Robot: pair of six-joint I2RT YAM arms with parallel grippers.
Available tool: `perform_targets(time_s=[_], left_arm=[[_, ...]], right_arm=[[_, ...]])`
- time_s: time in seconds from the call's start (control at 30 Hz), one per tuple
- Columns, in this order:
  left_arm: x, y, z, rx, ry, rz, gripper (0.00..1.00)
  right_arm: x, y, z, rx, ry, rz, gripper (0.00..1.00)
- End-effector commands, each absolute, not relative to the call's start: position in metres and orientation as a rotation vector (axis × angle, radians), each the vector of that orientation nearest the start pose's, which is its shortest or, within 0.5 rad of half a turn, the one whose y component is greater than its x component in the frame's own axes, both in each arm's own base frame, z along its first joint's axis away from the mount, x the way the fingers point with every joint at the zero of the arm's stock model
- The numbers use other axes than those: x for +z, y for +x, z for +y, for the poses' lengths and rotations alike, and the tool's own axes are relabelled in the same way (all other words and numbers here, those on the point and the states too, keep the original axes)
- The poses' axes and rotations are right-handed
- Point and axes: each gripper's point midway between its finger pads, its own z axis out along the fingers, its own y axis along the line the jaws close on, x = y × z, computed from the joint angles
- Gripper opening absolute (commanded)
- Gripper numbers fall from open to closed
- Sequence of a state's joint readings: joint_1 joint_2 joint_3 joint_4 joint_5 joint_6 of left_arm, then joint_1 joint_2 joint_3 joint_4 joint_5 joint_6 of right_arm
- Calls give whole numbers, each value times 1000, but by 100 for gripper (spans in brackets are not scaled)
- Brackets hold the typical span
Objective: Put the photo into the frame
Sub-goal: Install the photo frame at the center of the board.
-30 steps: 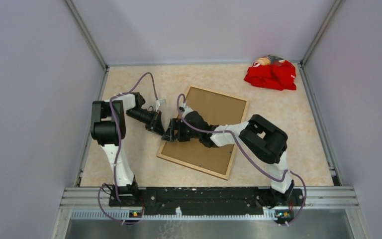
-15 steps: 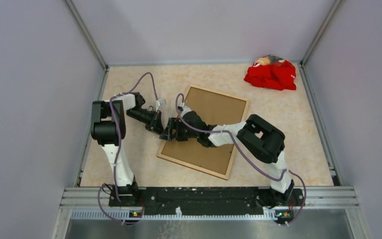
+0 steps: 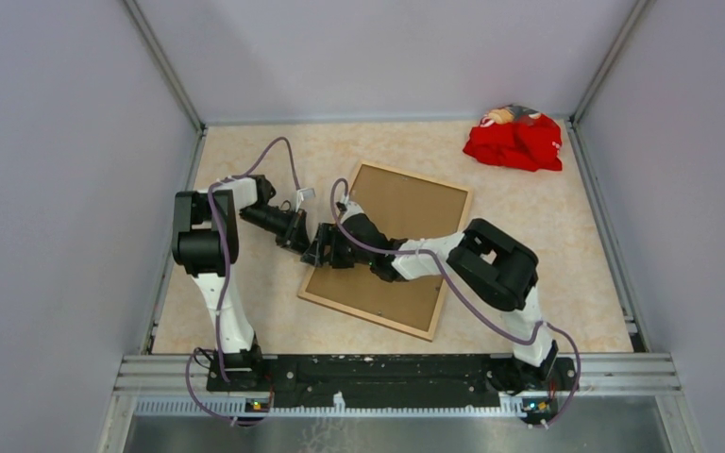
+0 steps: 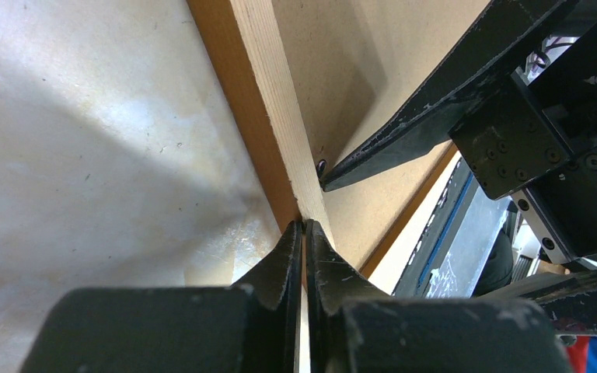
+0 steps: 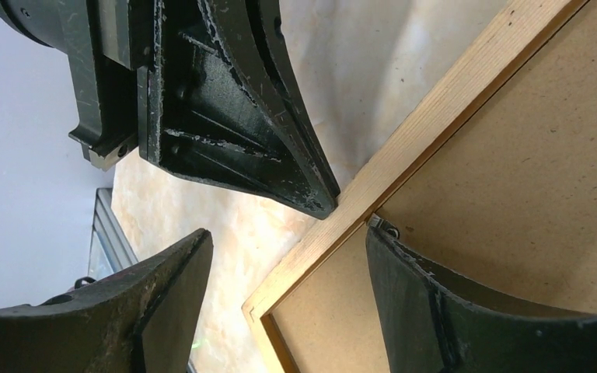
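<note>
Pale wood faces up: the frame lies face down near the middle of the beige tabletop, turned so its corners point toward roughly 12, 2, 5 and 8 o'clock. The brown backing board sits inside its rails. A crumpled red cloth lies well apart, toward 1 o'clock from the frame.

Both arms meet at the frame's 9 o'clock rail. The left fingers come in from 10 o'clock and are pressed together with nothing between them. In the left wrist view their joined tips touch the rail's pale top face, right at its outer edge.

The right fingers reach across the board from 4 o'clock and stand spread apart, straddling that same rail. One finger is over the backing board on the inner side, its tip just beside a small metal tab at the rail. The other finger is on the outer side, over bare tabletop, apart from the wood. Neither pair grips anything. In the right wrist view the left fingers' tip meets the rail between the two right fingers.
</note>
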State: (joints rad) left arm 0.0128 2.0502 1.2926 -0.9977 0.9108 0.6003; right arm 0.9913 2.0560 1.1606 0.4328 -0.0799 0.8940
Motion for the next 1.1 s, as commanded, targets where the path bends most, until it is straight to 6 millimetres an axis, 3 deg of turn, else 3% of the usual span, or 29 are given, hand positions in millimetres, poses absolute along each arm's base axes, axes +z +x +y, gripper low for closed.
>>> perform_targets(time_s=[0.0, 0.13, 0.27, 0.37, 0.47, 0.63, 0.77, 1.07], left_arm=[[29, 294, -116, -1253, 754, 2627, 6], [30, 294, -115, -1247, 758, 2627, 6], [37, 297, -117, -1262, 763, 2613, 6], [47, 306, -119, -1260, 754, 2590, 9], [56, 323, -121, -1244, 713, 2575, 20], [64, 363, -125, -1222, 598, 2558, 31], [59, 372, -144, -1258, 641, 2560, 37], [44, 385, -165, -1217, 641, 2611, 40]], right_arm=[[40, 270, 480, 1065, -137, 2291, 73], [52, 265, 484, 1129, -160, 2275, 73], [96, 263, 486, 1226, -196, 2199, 78], [132, 280, 471, 1243, -196, 2129, 82], [147, 301, 445, 1216, -176, 2095, 86], [141, 345, 403, 1089, -144, 2082, 87], [125, 380, 383, 994, -123, 2086, 87], [83, 420, 383, 982, -100, 2124, 87]])
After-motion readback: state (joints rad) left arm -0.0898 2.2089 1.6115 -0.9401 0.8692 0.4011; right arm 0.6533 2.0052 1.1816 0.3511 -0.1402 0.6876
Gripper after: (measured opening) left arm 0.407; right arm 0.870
